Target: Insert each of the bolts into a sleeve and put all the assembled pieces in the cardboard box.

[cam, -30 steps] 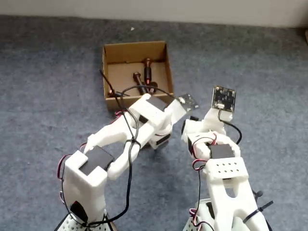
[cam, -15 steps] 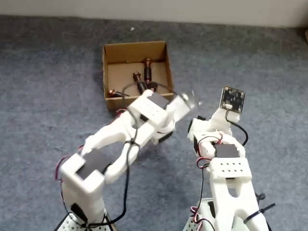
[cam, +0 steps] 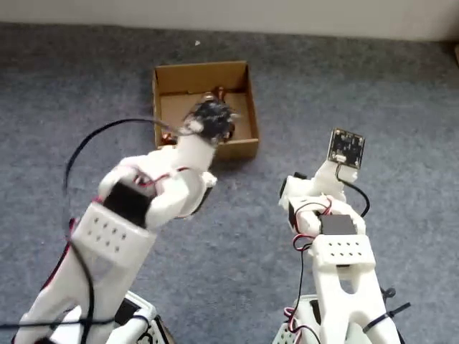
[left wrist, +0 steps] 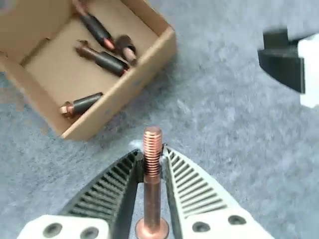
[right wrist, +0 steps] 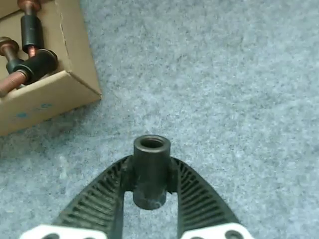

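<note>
High view, left to right: the left arm (cam: 143, 208) rises from the near left, its wrist overlapping the near wall of the cardboard box (cam: 202, 70). The right arm (cam: 330, 240) stands well apart at the right, over grey carpet (cam: 401, 107).

Left wrist view: the left gripper (left wrist: 152, 153) is closed tight on a bare copper bolt (left wrist: 151, 199). It pinches the shank, with the head toward the wrist and the threaded tip projecting past the fingertips, presumably so the thread stays free to enter a bore. The box lies beyond on the carpet and holds four assembled pieces (left wrist: 105, 60).

Right wrist view: the right gripper (right wrist: 151, 163) is clamped round the sides of a black sleeve (right wrist: 151, 174). The sleeve's open end stands clear of the jaws, probably to leave the bore unobstructed for the bolt. Bolt and sleeve are not yet joined, and this pair seems to be the last one outstanding.

Change: one second ago the left arm reached across toward the right arm, their wrists near each other in front of the box's near right corner. It has since swung away to the left and upward. The right arm shifted slightly rightward, then held.
</note>
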